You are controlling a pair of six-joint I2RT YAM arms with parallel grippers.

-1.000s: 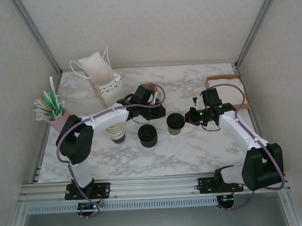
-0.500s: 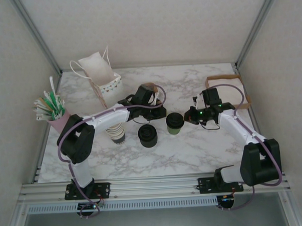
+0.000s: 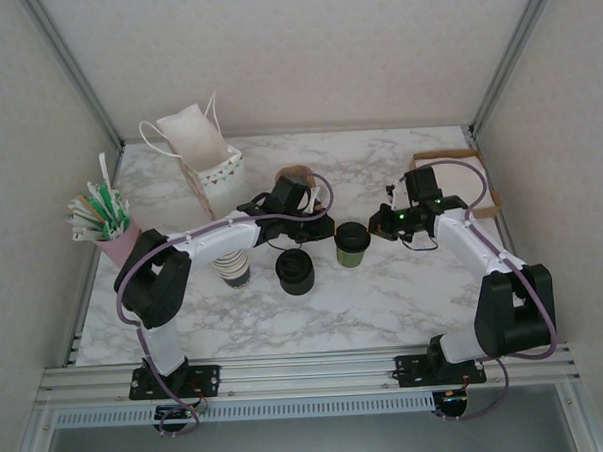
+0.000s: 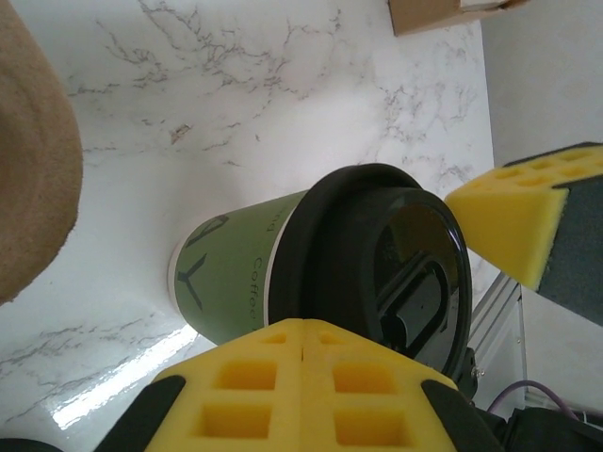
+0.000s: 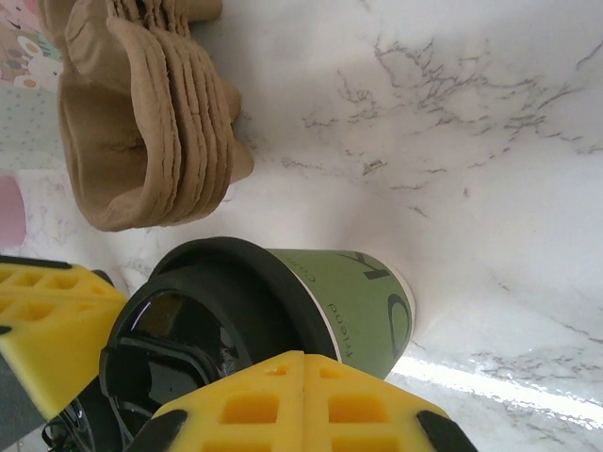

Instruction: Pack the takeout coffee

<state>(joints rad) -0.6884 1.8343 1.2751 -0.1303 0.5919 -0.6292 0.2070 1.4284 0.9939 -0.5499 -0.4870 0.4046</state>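
I see the takeout coffee standing upright near the middle of the marble table. Its long axis is vertical, with the black lid on top and the olive-green base down. It sits between my two grippers. The left gripper has its yellow pads pressed together, holding nothing, just beside the lid. The right gripper is closed the same way on the other side. I cannot tell whether either touches the cup. At the left edge, a pink cup holds green-and-white sticks. A white bag stands at the back, and I cannot make out its contents.
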